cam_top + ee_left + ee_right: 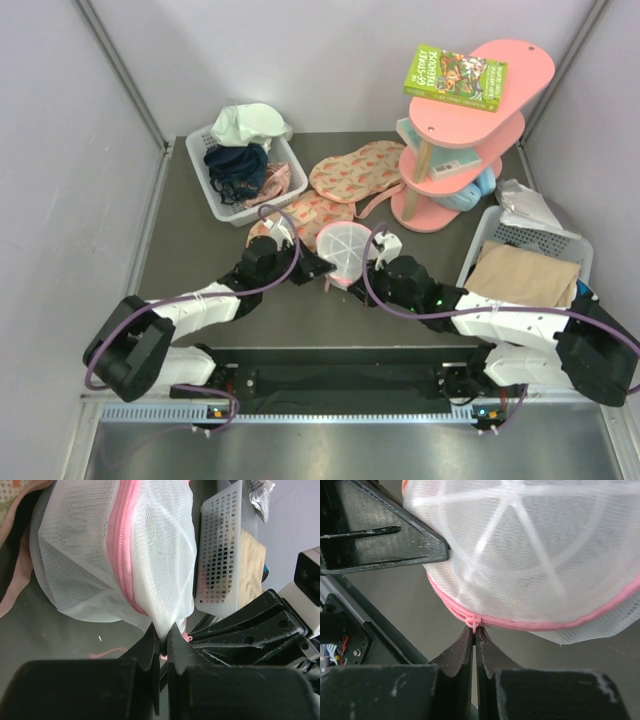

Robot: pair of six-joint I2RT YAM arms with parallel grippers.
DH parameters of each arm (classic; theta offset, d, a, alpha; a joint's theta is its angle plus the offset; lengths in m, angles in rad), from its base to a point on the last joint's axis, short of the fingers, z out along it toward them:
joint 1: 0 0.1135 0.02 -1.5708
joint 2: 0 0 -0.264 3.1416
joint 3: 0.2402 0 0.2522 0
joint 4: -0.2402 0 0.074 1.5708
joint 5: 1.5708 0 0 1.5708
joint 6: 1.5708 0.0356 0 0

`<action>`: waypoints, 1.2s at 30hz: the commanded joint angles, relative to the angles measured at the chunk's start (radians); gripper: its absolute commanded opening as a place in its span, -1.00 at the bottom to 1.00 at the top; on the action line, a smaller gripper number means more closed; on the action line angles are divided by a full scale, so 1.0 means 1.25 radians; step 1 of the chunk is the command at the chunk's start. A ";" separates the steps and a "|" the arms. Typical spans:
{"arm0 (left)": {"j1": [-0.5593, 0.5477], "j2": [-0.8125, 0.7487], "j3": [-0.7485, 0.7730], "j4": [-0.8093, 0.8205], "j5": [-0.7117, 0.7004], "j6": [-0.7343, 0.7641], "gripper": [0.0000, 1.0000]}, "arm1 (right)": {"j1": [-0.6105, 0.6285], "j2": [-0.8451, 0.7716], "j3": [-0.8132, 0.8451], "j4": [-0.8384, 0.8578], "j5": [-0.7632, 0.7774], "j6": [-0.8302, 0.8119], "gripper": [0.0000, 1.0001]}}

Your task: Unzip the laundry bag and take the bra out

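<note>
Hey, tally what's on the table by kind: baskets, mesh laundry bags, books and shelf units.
White baskets: 2
Mesh laundry bag: 1
Book: 1
Pink shelf unit: 1
Total: 5

Top external: mounted high behind the arm bases, tilted down over the whole table (200,300).
Left wrist: carried very near the laundry bag (80,555), faced out past its own jaws.
Right wrist: likewise near, aimed at the bag's trimmed edge.
Shared: the bag, seen in all three.
</note>
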 commanded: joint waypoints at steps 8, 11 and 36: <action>0.061 -0.038 0.026 -0.033 0.053 0.045 -1.00 | -0.127 -0.084 -0.010 -0.067 0.004 -0.050 -1.00; 0.064 -0.020 0.043 -0.055 0.064 0.070 -1.00 | -0.146 -0.104 -0.007 -0.089 0.006 -0.070 -1.00; 0.064 0.221 0.424 -0.328 0.004 0.337 0.44 | -0.057 -0.050 0.002 0.041 -0.086 -0.006 -1.00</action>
